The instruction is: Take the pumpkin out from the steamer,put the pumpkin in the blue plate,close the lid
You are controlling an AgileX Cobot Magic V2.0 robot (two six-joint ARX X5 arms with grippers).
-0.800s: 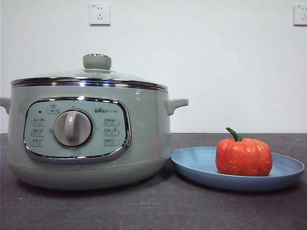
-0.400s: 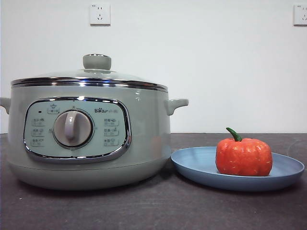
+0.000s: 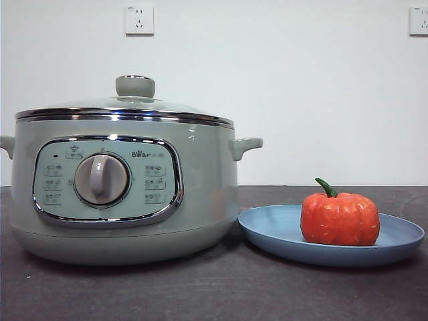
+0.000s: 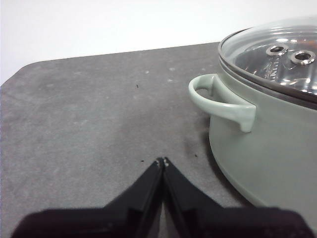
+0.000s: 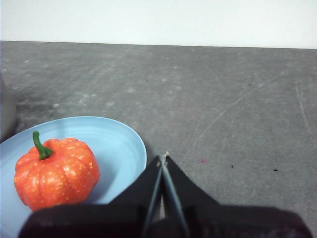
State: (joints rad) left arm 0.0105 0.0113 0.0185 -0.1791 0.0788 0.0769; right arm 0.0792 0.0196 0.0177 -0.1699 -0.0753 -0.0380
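The orange-red pumpkin with its green stem rests upright in the blue plate, right of the steamer. The glass lid with a pale-green knob sits closed on the steamer. My left gripper is shut and empty, low over the table beside the steamer's side handle; the lid shows there too. My right gripper is shut and empty, just past the rim of the blue plate, with the pumpkin beside it. Neither arm shows in the front view.
The dark grey table stretches in front of the pot and plate. Two wall sockets sit high on the white wall behind. The table's far edge curves off beside the steamer.
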